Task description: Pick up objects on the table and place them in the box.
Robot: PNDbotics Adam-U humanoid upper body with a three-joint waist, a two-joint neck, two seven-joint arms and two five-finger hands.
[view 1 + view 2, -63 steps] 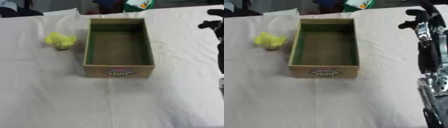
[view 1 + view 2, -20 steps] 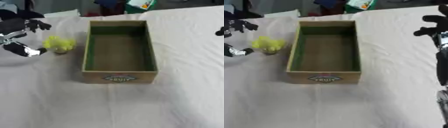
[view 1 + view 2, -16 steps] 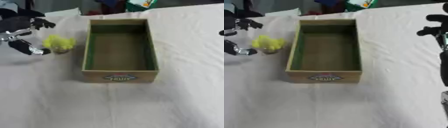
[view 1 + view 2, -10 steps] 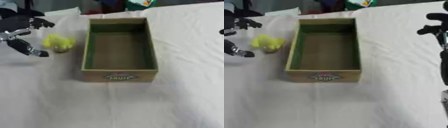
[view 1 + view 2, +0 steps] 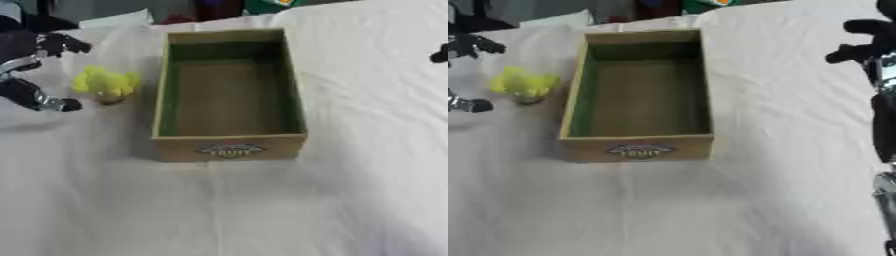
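Partly cut off at the edge, the left hand [image 5: 31, 70] spreads open beside a blurry yellow object [image 5: 105, 84].

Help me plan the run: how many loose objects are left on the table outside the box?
1: a yellow object on the cloth left of the box, just beside the left hand. None visible elsewhere.

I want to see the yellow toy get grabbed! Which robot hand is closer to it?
The left hand. It sits open just left of the yellow toy, not touching. The right hand is far off, beyond the box.
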